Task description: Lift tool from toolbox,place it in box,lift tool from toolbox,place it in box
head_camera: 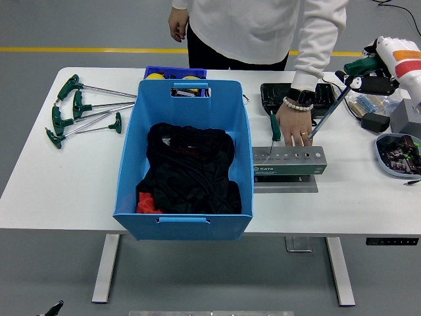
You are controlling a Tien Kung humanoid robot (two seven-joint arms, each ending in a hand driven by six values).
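Right hand (pixel 372 74) fingers clamp the T-handle tool (pixel 327 114), shaft slanting down-left from them, tip above toolbox (pixel 288 162).

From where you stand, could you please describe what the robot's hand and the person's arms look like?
The robot's right hand has black fingers under a white forearm shell with an orange band. The left arm is out of view except for the tip of its gripper at the bottom left edge. The person wears a white long-sleeved top, a black watch and a pale bead bracelet on the wrist over the table, and a ring on that hand.
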